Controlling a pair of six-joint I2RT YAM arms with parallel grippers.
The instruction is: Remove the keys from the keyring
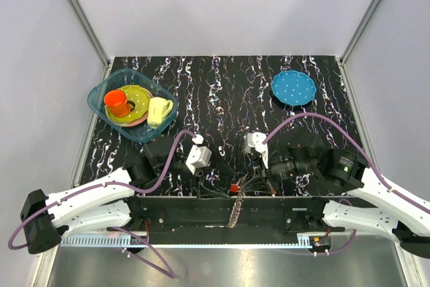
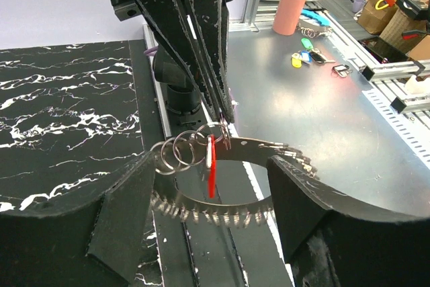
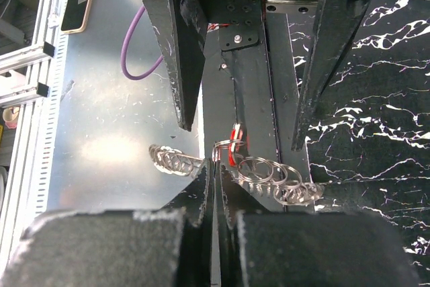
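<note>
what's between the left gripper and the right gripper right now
The keyring with its red key. The right gripper pinches the ring's band, and the left gripper straddles it with open fingers. Both wrist views show this.

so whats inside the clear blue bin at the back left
An orange cup sits on a yellow-green plate, a pale yellow mug beside it, a pink plate peeking out beneath. Anything under the plates is hidden.
</note>
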